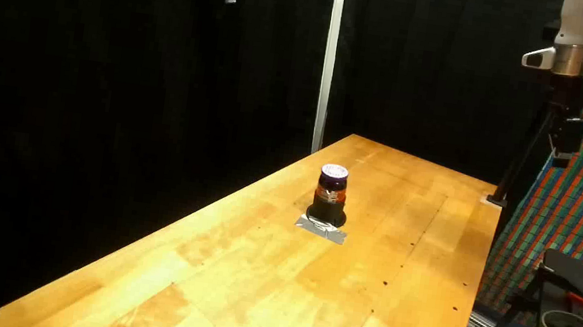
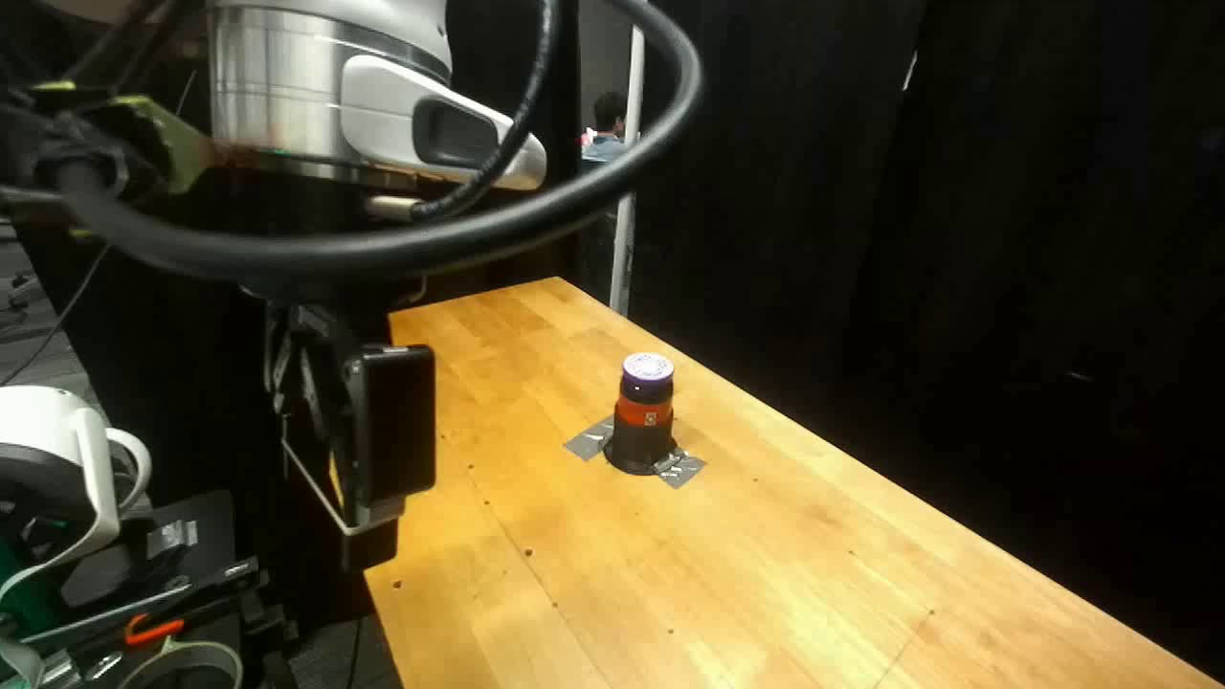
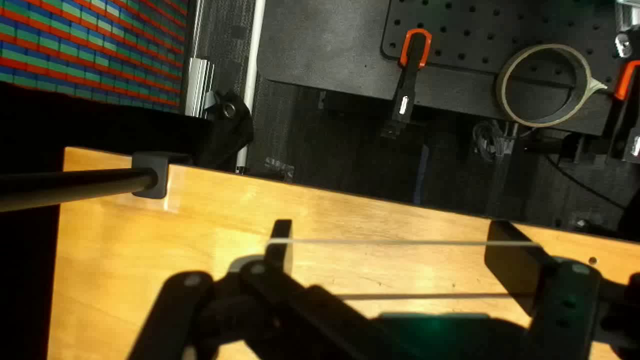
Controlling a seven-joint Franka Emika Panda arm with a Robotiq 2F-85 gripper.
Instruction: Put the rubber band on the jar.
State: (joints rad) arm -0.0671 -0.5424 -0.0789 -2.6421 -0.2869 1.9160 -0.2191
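The jar [image 1: 332, 186] is dark with a red-orange label and a pale lid. It stands upright in a black holder [image 1: 327, 212] taped to the wooden table, and also shows in an exterior view [image 2: 645, 397]; it is out of the wrist view. My gripper [image 3: 395, 247] is open. The rubber band [image 3: 390, 242], thin and pale, is stretched around the outside of both fingers, making two near-parallel strands. My gripper [image 2: 371, 541] hangs well above and to the side of the jar, near the table's long edge. The band also shows in an exterior view [image 2: 314, 486].
Grey tape [image 2: 681, 469] fixes the holder to the table [image 1: 252, 293]. A black pole [image 3: 75, 186] is clamped at a table corner. Beyond the edge lie a black board with orange-tipped clamps [image 3: 413, 55] and a tape roll [image 3: 505, 87]. A thick cable [image 2: 459, 244] loops around the arm.
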